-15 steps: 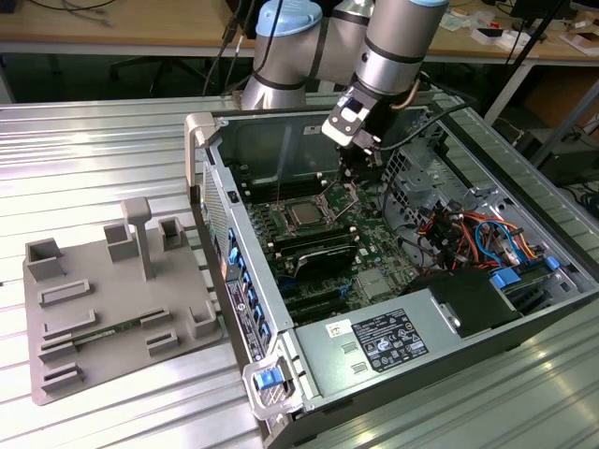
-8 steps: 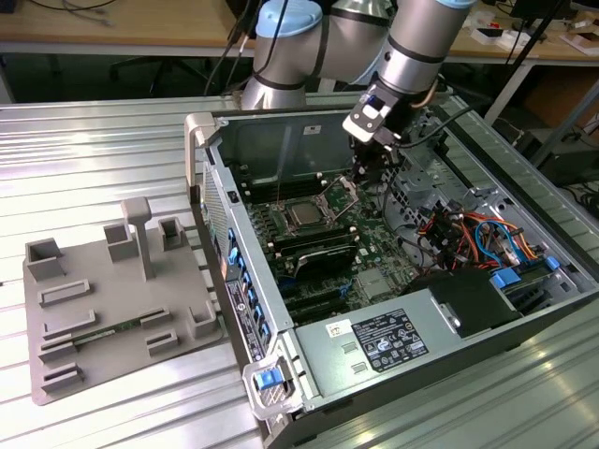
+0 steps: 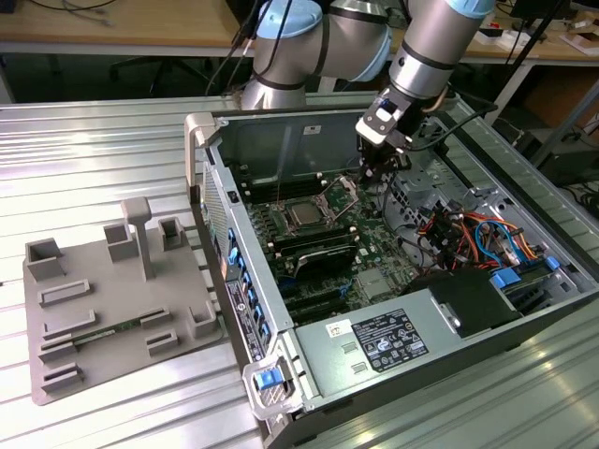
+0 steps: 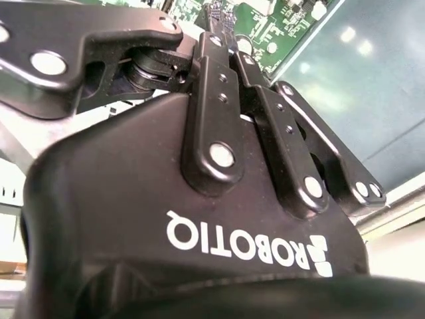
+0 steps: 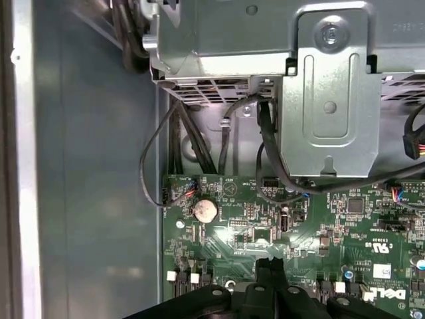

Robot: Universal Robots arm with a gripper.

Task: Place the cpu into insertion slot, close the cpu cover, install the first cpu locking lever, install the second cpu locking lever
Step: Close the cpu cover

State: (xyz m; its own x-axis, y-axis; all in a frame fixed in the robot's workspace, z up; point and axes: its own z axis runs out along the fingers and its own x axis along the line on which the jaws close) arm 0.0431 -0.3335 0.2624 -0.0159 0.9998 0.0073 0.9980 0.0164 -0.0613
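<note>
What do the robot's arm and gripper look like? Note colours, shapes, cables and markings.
The arm is made of silver-grey tubes with rounded light-blue joint caps, and black cables trail beside it. The gripper is matte black, built from flat link bars pinned with shiny round rivets, and carries white lettering on its body.

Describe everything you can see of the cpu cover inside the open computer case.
The cpu cover is a thin, shiny metal frame with a cut-out centre. It stands open, tilted up from the socket, on the exterior view's right of the cpu, which lies in the socket. The gripper hangs close by its upper edge; whether they touch cannot be told.
</note>
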